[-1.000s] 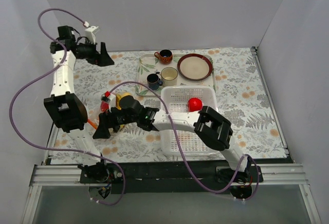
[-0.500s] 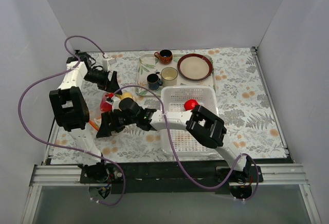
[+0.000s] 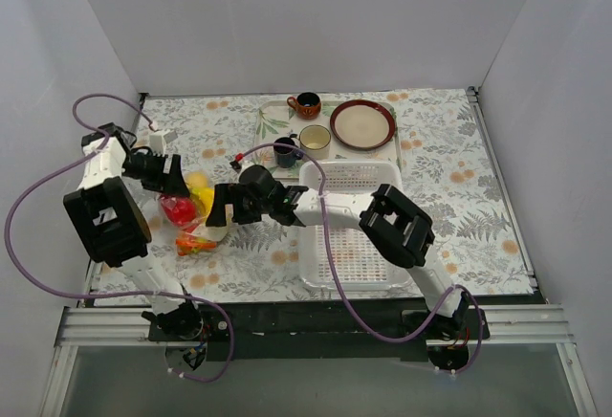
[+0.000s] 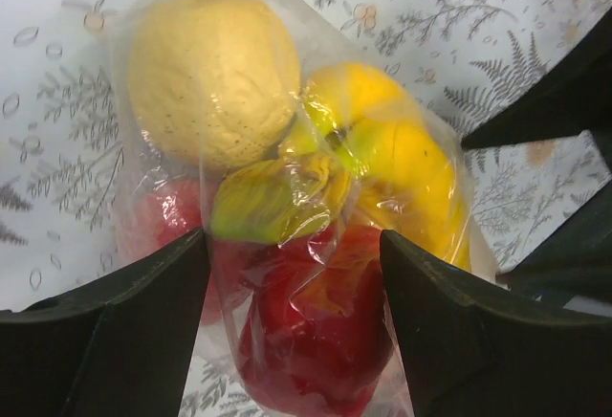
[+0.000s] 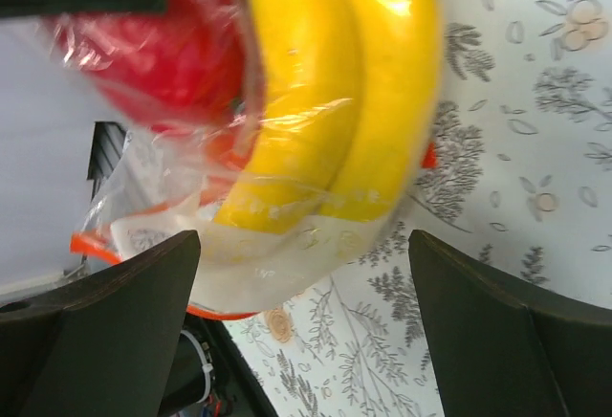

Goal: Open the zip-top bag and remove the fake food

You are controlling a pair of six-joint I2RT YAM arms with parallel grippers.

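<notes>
Plastic bag, food inside, lies near the bench's left edge. Left fingers have dropped from the back corner and straddle it, apart; right fingers gape alongside. Opening hasn't begun, I'd say.

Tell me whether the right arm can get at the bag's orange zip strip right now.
Probably yes: the right gripper is open beside the zip-top bag, and the zip strip lies bare at the bag's near end. The left gripper straddles the far end.

Left end effector agape; right likewise
</notes>
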